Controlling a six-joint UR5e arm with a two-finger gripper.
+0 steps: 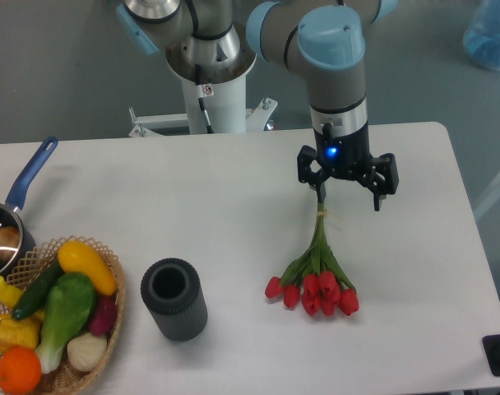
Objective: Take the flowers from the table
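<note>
The flowers (319, 284) are a bunch of red tulip buds with green leaves, lying flat on the white table (233, 206) right of centre. The buds point toward the front edge and the thin tied stems (321, 220) run back toward the arm. My gripper (349, 196) hangs tilted over the far end of the stems, with its jaws spread wide. The stem tips end just under its left finger (320, 191). The right finger (380, 197) stands well off to the right. Nothing is between the fingers.
A dark grey cylinder cup (173, 299) stands upright left of the flowers. A wicker basket (110, 317) of vegetables sits at the front left corner. A blue-handled saucepan (11, 222) lies at the left edge. The robot's base (209, 90) stands behind the table.
</note>
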